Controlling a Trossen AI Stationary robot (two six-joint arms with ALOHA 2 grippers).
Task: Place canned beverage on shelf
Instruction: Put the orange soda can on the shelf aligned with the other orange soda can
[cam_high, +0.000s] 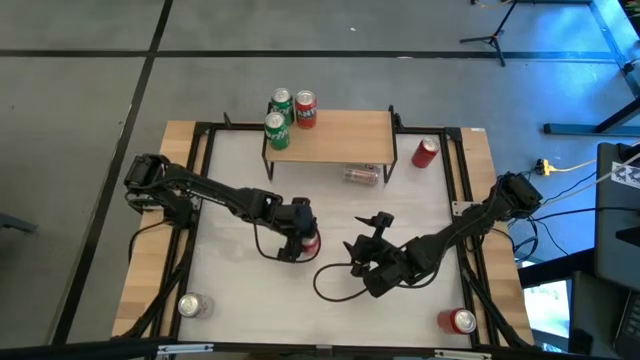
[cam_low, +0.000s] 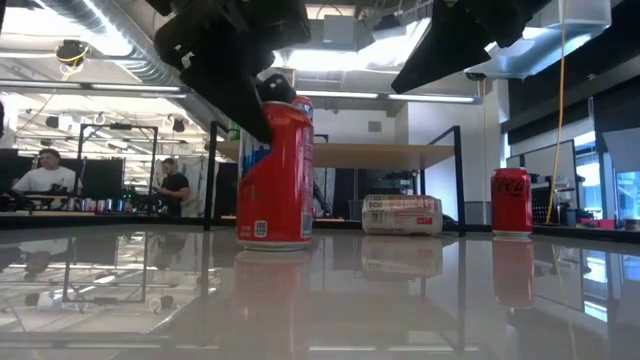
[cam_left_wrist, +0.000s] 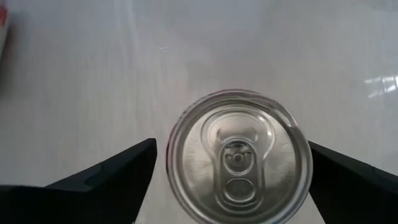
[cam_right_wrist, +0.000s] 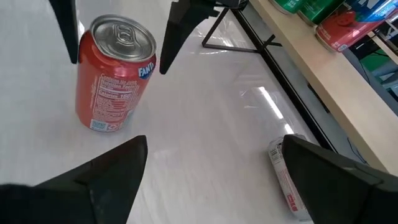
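A red Fanta can (cam_right_wrist: 115, 74) stands upright on the white table, a little left of its middle (cam_high: 311, 243). My left gripper (cam_left_wrist: 233, 168) comes down over it, open, one finger on each side of the can's silver top (cam_left_wrist: 239, 155), close to the rim without gripping it. In the low view the can (cam_low: 275, 175) stands with its base on the table under that gripper. My right gripper (cam_right_wrist: 217, 180) hangs open just right of the can, holding nothing. The shelf (cam_high: 335, 138) at the far side bears two green cans and a red one (cam_high: 305, 108).
A pale can (cam_high: 361, 175) lies on its side at the shelf's near edge, and a red can (cam_high: 425, 152) stands to the shelf's right. Two more cans stand at the near left (cam_high: 190, 305) and near right (cam_high: 460, 320). People sit behind the table (cam_low: 45, 180).
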